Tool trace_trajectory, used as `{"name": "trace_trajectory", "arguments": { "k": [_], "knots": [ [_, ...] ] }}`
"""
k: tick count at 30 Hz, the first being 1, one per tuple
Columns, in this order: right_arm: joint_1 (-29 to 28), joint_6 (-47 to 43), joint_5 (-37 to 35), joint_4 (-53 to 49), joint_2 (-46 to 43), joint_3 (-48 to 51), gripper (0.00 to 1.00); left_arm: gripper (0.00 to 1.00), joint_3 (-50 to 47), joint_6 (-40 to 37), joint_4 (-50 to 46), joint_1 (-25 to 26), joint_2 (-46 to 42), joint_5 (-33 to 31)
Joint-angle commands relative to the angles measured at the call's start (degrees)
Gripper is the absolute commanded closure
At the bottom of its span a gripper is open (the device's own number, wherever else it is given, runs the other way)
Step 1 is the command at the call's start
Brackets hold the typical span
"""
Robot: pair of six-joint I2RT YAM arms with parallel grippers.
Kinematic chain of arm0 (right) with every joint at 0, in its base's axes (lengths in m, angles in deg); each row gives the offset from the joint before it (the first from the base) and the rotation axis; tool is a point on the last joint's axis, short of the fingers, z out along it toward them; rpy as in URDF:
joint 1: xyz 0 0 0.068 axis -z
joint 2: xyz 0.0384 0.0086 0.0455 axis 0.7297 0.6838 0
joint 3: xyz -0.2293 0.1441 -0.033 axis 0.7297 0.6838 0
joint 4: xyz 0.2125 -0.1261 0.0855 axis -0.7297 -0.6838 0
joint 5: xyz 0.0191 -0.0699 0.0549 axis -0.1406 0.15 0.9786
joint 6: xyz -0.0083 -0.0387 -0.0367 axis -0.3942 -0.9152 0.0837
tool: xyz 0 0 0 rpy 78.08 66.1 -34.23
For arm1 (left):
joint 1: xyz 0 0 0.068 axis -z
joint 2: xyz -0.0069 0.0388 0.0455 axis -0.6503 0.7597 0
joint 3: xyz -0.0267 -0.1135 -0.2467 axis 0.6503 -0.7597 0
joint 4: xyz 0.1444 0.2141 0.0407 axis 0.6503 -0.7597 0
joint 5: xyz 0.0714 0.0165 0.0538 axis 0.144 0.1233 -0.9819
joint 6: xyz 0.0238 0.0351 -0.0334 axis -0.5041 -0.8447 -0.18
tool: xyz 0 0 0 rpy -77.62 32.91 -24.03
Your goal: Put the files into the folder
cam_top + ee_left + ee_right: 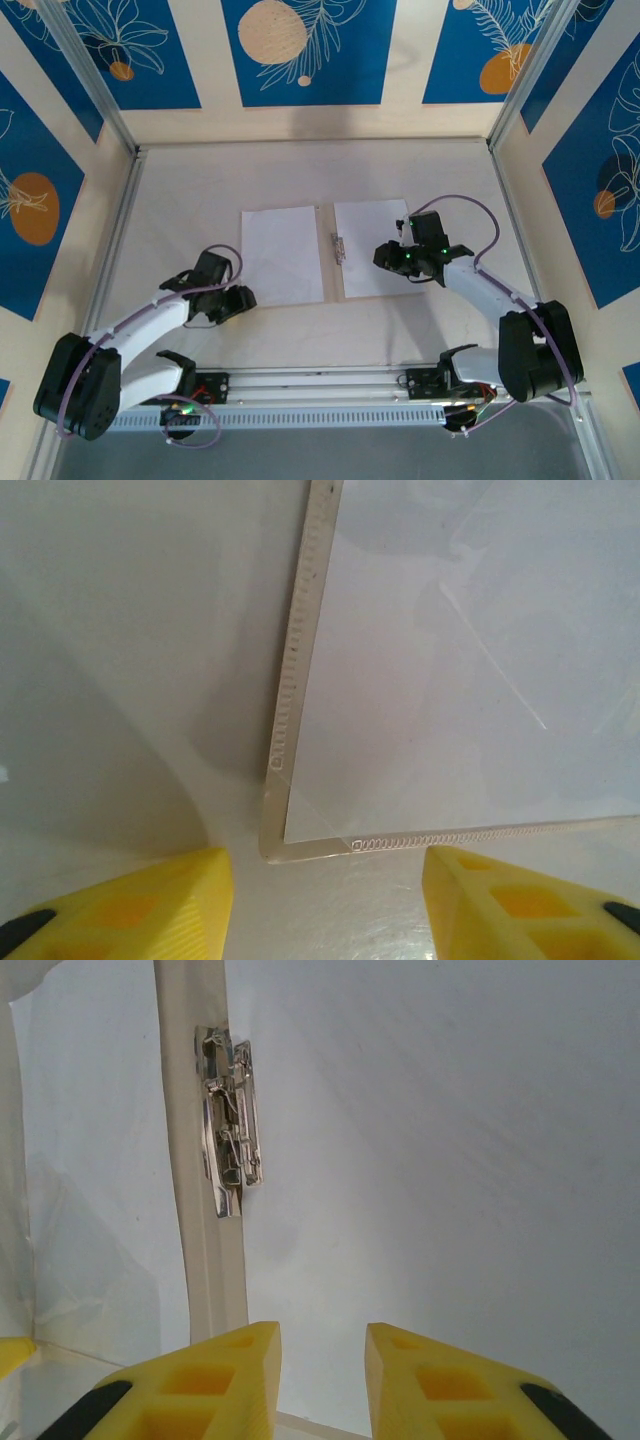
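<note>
Corner work is what this step comes down to, as I judge it. The folder (290, 680) lies open and flat on the table (300, 170), and both files already rest inside it: the left sheet (283, 255) on the left cover, the right sheet (370, 235) on the right cover, with the metal clip (230, 1120) on the spine between them. What looks left to do is folding the cover shut. My left gripper (325, 855) sits low at the folder's near-left corner, jaws apart with nothing between them, the tan edge just ahead of the fingertips. My right gripper (322, 1330) hovers over the right sheet close to the clip, its jaws parted only narrowly and, as far as I can see, empty. To do this well I would slide one left finger under the card edge alone, not under the paper, and keep the other finger on top of the cover's margin so the sheet is not creased or dragged out. The card lies flush on the table, so a shallow approach matters. The right gripper could press the right sheet down near the spine, which should stop the whole folder skating as the cover lifts.
</note>
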Motion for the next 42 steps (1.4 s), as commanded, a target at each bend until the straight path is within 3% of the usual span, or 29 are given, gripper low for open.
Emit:
{"name": "trace_trajectory", "arguments": {
  "k": [1,16,25,33,42],
  "knots": [
    [0.5,0.5,1.3,-0.7,0.6,-1.2,0.70,0.49,-1.0,0.9,2.0,-0.3,0.0,2.2],
    [1.2,0.4,1.8,-1.9,1.4,-1.2,0.70,0.59,-1.1,1.4,5.6,-0.4,-0.3,2.1],
    [2.2,0.0,2.4,-3.4,0.0,-1.4,0.70,0.77,-0.7,0.5,6.9,-0.6,-4.3,1.1],
    [4.0,-0.4,5.3,-7.2,-5.6,-2.9,0.70,1.00,4.0,-5.7,2.6,-0.7,-9.1,-4.4],
    [5.6,0.1,8.3,-11.8,-13.0,-5.6,0.70,1.00,19.3,-15.7,-10.1,-0.7,-12.8,-16.1]
  ]
}}
